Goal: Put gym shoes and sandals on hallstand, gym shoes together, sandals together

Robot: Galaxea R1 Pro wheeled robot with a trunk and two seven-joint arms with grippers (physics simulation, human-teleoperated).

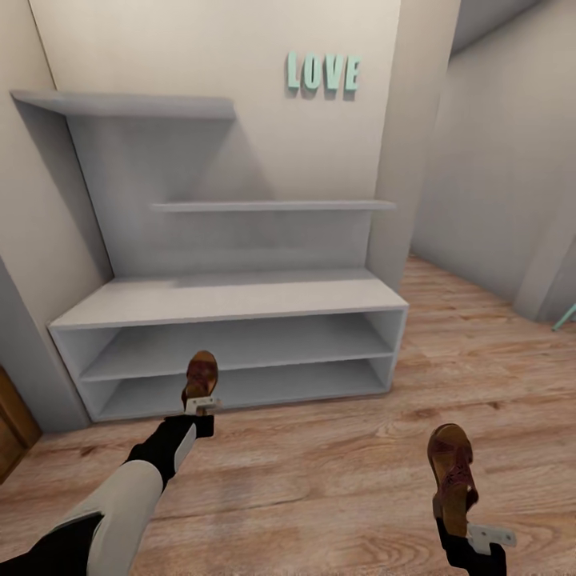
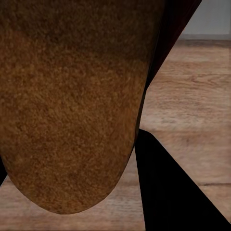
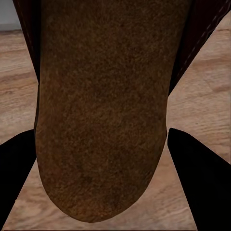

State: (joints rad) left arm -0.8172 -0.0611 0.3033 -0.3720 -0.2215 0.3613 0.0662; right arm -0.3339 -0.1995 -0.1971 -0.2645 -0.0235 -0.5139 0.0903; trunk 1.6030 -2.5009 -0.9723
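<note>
The light-grey hallstand (image 1: 232,300) stands against the wall ahead, and both of its open shelf levels are bare. My left gripper (image 1: 200,406) is shut on one brown sandal (image 1: 201,376), held just in front of the lower shelf. My right gripper (image 1: 462,524) is shut on the other sandal (image 1: 452,472), above the corridor floor (image 1: 336,464) at the near right. The left wrist view looks onto a tan footbed (image 2: 67,106) beside a dark finger (image 2: 168,192). In the right wrist view a sandal's footbed (image 3: 101,110) sits between dark fingers (image 3: 202,178). The gym shoes are out of view.
Two staggered wall shelves (image 1: 272,206) hang above the bench, with teal LOVE letters (image 1: 323,74) on the wall. A brown door edge (image 1: 12,424) is at the far left. The corridor runs on to the right, where a teal object (image 1: 566,320) pokes in.
</note>
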